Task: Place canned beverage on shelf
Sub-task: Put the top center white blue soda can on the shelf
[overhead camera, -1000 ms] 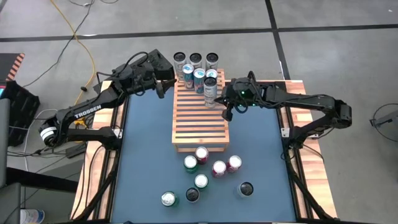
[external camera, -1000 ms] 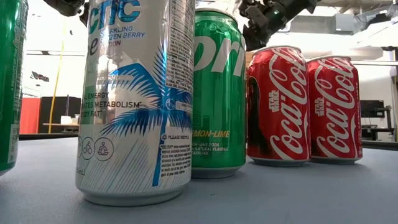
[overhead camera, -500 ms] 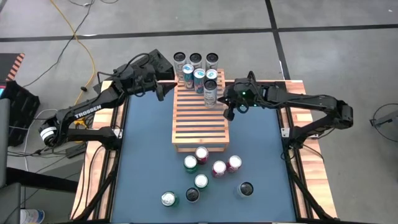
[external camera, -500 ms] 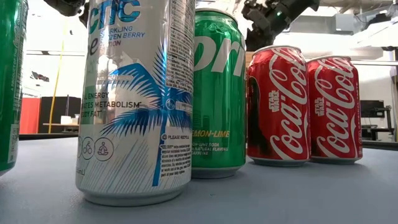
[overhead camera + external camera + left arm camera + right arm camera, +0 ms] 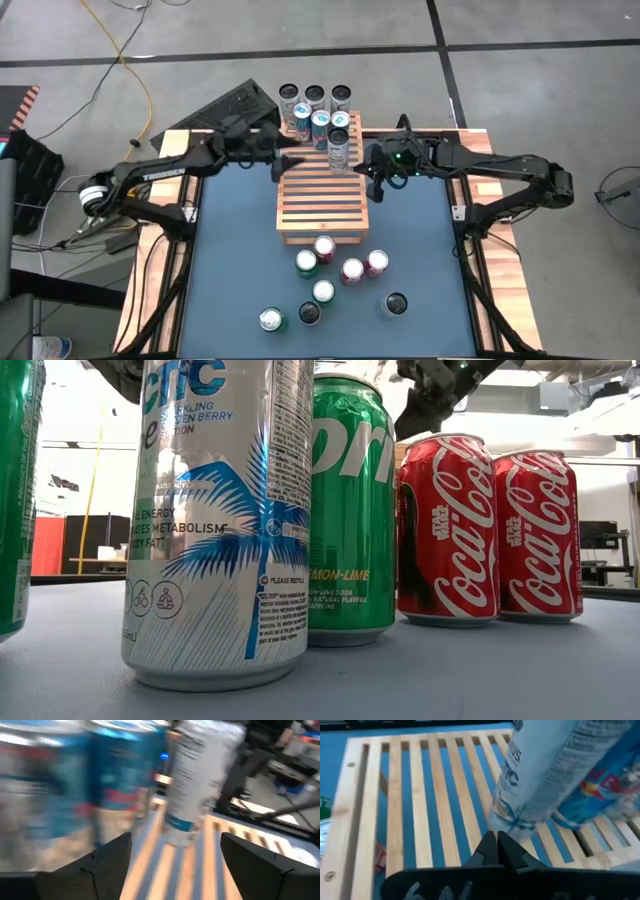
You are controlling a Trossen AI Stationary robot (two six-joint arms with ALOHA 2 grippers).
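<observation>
The slatted wooden shelf [image 5: 320,200] lies mid-table. Several cans stand upright on its far end: a tall white can [image 5: 338,148] [image 5: 192,780] [image 5: 540,775] in front, blue ones [image 5: 320,122] behind. My left gripper [image 5: 292,162] [image 5: 175,865] reaches level over the shelf's left edge, open, pointing at the white can with nothing between its fingers. My right gripper [image 5: 376,188] [image 5: 496,845] is shut just off the shelf's right edge, slanting down toward the white can's base, apart from it.
Three black-topped white cans [image 5: 314,96] stand beyond the shelf's far end. Several loose cans stand on the blue mat near the front: green [image 5: 306,262] [image 5: 350,510], red [image 5: 352,270] [image 5: 447,525], white [image 5: 323,291] [image 5: 215,520]. Wooden table rails [image 5: 165,250] flank the mat.
My left gripper has swung from beside the shelf's far left corner toward the table's right and near edges, sinking a little, and now reaches over the shelf's left edge. My right gripper has drawn slightly toward the right edge, away from the white can.
</observation>
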